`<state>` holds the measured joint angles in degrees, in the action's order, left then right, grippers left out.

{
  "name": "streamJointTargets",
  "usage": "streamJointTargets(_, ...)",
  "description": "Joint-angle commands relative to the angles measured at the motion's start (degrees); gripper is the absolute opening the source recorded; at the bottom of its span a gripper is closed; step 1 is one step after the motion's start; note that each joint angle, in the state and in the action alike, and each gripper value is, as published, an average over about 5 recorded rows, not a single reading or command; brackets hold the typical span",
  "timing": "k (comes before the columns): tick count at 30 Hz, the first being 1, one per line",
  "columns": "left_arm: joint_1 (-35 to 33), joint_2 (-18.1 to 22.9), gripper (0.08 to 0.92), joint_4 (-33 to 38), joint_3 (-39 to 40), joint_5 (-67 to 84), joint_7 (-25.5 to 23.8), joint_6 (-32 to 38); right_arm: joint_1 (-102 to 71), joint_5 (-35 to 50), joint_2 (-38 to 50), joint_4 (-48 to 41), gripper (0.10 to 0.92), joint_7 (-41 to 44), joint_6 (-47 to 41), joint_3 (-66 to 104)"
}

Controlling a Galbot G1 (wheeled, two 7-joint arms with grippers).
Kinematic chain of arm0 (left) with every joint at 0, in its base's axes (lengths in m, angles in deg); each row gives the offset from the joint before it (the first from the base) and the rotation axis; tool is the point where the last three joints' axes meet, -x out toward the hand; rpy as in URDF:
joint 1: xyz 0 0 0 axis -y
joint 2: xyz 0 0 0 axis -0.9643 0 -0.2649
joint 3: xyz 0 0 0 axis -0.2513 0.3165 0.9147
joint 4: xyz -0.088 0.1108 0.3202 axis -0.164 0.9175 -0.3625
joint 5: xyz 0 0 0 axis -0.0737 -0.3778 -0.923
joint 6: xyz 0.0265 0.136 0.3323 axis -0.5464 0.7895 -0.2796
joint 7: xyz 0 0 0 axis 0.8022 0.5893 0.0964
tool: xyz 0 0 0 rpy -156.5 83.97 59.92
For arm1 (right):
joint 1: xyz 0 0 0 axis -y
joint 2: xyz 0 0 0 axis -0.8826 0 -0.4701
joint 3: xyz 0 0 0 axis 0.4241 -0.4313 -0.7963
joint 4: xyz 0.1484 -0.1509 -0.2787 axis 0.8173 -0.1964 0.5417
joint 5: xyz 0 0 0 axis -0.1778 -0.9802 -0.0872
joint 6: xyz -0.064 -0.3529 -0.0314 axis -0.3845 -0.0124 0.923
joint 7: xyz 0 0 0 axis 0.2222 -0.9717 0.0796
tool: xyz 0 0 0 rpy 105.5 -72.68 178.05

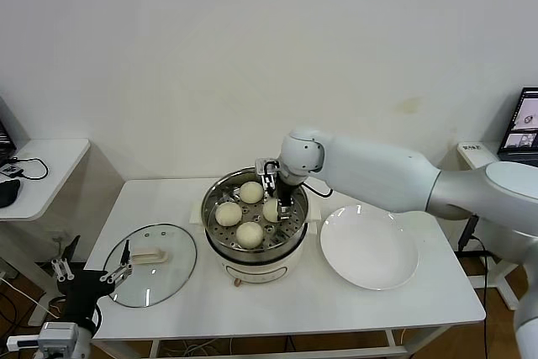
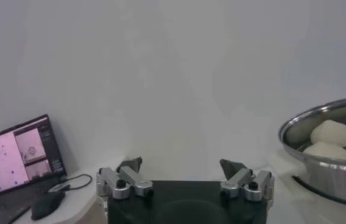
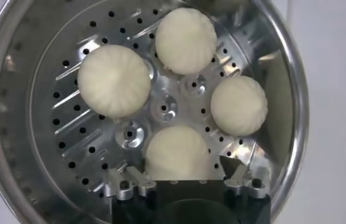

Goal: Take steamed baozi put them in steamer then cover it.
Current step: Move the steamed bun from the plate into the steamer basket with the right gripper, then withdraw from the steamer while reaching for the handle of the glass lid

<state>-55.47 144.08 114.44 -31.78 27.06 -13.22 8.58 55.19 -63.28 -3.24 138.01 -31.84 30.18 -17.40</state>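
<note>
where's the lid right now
In the head view the lid lies flat on the table's left part, beside the steamer, near the left tool.

The head view looks forward and down from well back over the whole bench (image 1: 403, 304). The right wrist view stares straight down, close, into the steamer (image 3: 282, 79). The left wrist view, low beside the bench, faces the wall and catches the steamer's side.
</note>
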Motion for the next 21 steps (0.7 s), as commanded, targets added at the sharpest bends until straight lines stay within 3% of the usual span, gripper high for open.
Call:
streamJointTargets(1,0.24,-0.03,0.823,-0.06,-0.19,0.27,-0.04,-0.04,1.68,4.65,7.23,7.82,0.822,-4.36,0.48,4.92)
streamJointTargets(7,0.66,-0.08,0.823,-0.57,-0.1,0.34,0.05,0.07,-6.08,11.3,16.9,17.34,0.823,-21.17,3.78,12.61)
streamJointTargets(14,0.89,-0.02,0.823,-1.74,-0.02,0.24,0.29,1.34,-30.91,6.93,24.29,25.85,0.823,-39.02,14.21,32.52)
streamJointTargets(21,1.04,0.8,0.823,-3.47,1.2,-0.65,0.12,4.57,-61.73,0.63,19.82,26.1,0.823,-43.88,29.76,62.82)
